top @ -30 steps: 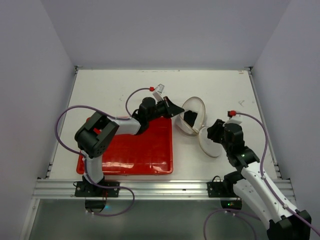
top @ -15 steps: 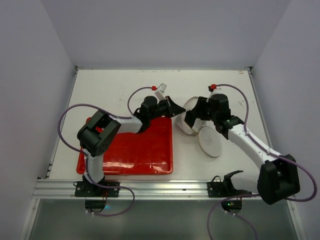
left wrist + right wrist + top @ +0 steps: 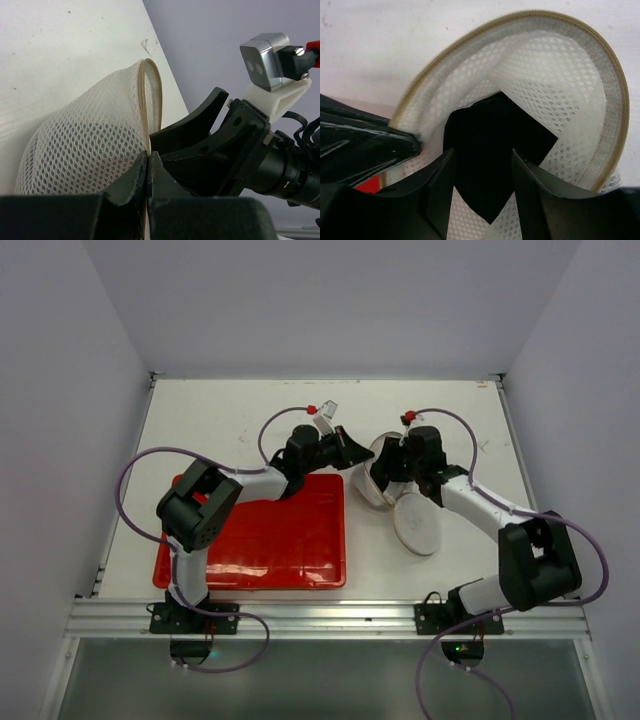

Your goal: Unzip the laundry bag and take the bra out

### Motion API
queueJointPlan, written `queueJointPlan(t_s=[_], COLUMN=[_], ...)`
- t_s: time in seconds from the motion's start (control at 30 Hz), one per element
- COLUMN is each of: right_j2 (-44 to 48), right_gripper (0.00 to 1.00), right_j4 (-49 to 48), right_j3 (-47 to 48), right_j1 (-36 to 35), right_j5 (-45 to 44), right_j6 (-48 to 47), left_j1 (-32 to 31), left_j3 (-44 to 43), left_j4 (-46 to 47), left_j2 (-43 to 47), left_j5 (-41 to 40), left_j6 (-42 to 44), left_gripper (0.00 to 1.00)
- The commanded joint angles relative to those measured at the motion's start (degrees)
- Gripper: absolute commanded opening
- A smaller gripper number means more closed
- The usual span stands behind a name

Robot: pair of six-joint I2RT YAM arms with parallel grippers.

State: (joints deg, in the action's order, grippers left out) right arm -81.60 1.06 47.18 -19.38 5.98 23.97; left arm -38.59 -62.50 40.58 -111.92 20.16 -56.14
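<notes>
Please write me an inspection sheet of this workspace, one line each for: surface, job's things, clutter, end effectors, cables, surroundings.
Surface: white table, with a few small dark marks.
Job's things: laundry bag unzipped and standing on its edge; its round flap lies flat on the table; black bra inside the bag.
Clutter: red tray on the left side.
End effectors: left end effector shut on the bag's rim; right end effector open, with one finger on either side of the bra.
Cables: purple cables, one looping off each arm.
Surroundings: pale walls on three sides; metal rail at the near edge.
</notes>
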Motion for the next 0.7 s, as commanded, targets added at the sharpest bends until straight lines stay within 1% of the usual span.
queueJointPlan(t_s=[0.0,0.07,0.1,0.2,0.3,0.37,0.5,0.57,0.67], right_j2=[-2.42,-2.95,-2.77,-1.90,-0.67,1.00,3.03,2.77,1.01], right_gripper=[0.50,0.50,0.52,0.54,0.54,0.55,0.60,0.61,0.61], right_j4=[1.47,4.98,5.96,9.48,11.15,11.16,11.42,12.38,10.64], right_j3=[1.69,2.65,2.83,4.32,5.47,5.29,5.03,5.64,5.64], right_j1=[0.22,0.22,0.22,0.30,0.04,-0.14,-0.14,-0.14,-0.49], right_j5=[-3.74,-7.63,-11.74,-17.90,-19.24,-18.82,-14.16,-9.96,-7.30], right_j6=[0.29,-0.84,-0.94,-2.34,-3.14,-4.01,-5.51,-6.21,-6.13], left_j1=[0.44,0.44,0.44,0.44,0.44,0.36,0.44,0.44,0.44], left_j3=[-2.36,-2.28,-2.19,-1.40,-0.87,-0.87,-1.66,-2.62,-3.33], left_j4=[-2.52,-4.09,-4.36,-4.02,-2.87,-2.70,-4.27,-5.94,-6.47], left_j2=[1.09,1.53,1.61,1.88,1.70,1.70,1.09,0.30,-0.84], left_j5=[-2.14,-2.93,-3.20,-2.94,-2.24,-1.79,-2.14,-2.76,-2.67], left_j6=[2.88,3.75,3.84,3.93,3.49,3.41,4.28,5.07,5.25], left_gripper=[0.00,0.00,0.00,0.00,0.00,0.00,0.00,0.00,0.00])
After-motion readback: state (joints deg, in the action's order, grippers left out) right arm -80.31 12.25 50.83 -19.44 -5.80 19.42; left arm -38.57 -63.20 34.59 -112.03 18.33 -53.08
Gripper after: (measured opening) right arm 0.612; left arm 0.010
